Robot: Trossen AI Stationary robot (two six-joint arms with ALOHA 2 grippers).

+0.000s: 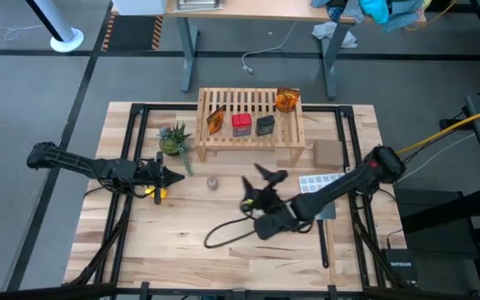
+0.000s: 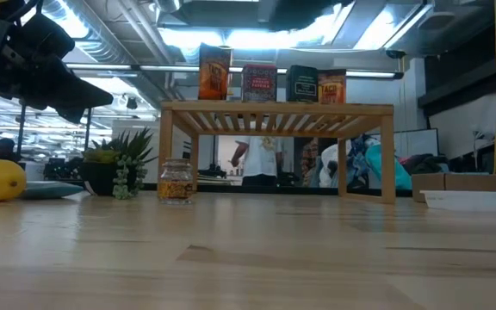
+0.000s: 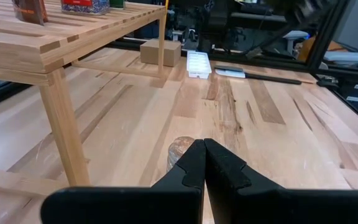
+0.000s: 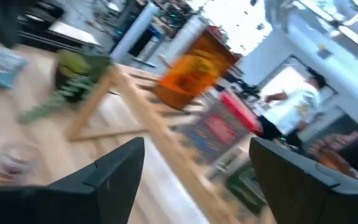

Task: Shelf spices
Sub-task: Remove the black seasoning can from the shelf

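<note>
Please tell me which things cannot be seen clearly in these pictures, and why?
- Jar: left wrist view, partly hidden behind the shut left gripper.
- Labels on the spices: right wrist view, blurred.
- Right gripper: low view, partly cut off by the top edge.
- Person: low view, head hidden by the shelf.

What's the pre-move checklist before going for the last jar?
1. Small clear jar on the table in front of the shelf, upright in the low view: ok.
2. Four spices on the shelf: orange packet, red tin, dark box, second orange packet: ok.
3. Right gripper open, empty, right of the jar: ok.
4. Left gripper shut, empty, left of the jar by the potted plant: ok.
5. Free slot on the shelf for the jar: cannot tell.
</note>
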